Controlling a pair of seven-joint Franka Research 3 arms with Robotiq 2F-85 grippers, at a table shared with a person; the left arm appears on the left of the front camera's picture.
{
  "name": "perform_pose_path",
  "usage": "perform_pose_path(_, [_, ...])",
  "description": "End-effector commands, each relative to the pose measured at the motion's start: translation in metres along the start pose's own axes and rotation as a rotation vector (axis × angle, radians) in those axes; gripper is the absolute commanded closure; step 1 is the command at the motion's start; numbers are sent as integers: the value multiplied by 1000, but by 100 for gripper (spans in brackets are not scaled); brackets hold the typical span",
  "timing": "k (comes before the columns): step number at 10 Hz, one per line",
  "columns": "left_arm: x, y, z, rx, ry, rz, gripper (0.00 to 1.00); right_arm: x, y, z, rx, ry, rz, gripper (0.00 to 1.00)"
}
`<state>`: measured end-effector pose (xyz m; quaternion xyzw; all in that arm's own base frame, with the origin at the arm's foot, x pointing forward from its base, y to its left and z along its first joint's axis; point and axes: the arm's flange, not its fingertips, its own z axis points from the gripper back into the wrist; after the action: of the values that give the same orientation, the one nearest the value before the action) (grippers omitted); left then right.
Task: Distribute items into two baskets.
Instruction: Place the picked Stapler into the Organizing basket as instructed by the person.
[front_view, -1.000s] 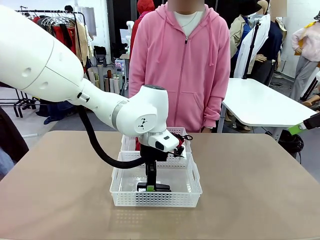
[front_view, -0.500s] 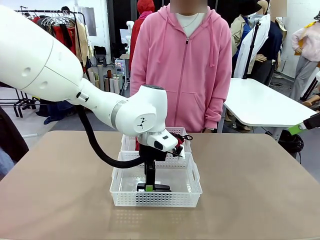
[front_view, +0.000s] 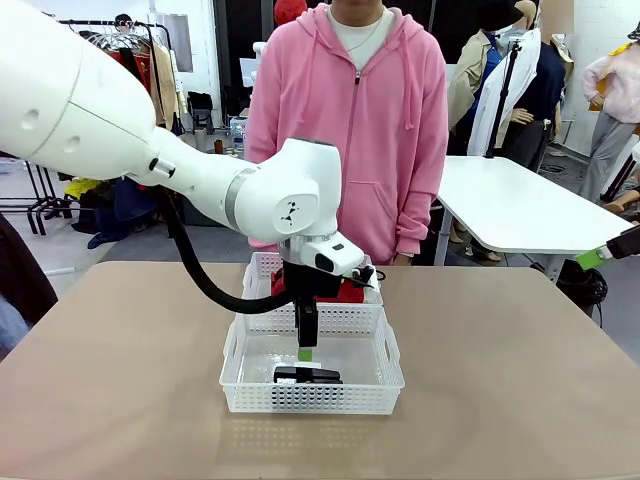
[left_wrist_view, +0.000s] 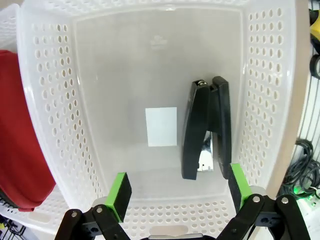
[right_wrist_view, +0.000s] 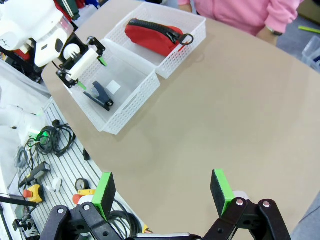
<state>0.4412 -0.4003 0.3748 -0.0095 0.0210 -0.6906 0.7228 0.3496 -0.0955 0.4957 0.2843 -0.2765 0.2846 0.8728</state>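
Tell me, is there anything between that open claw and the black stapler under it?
Nothing: in the front view the left gripper hangs above the stapler with bare air between, inside the near basket.

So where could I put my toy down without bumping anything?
The tabletop beside the two baskets is wide and bare, between them and the open right gripper. Inside the near basket, the floor next to the stapler is free, but the open left gripper hangs over it. The far basket is crowded: the red pouch takes most of it.
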Motion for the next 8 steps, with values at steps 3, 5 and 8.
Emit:
perform_pose_path(3, [0, -2, 5, -2, 0, 1, 0, 2, 0, 0, 11, -19, 2, 0])
perform_pose_path(5, [0, -2, 5, -2, 0, 1, 0, 2, 0, 0, 11, -19, 2, 0])
perform_pose_path(8, [0, -2, 5, -2, 0, 1, 0, 2, 0, 0, 11, -19, 2, 0])
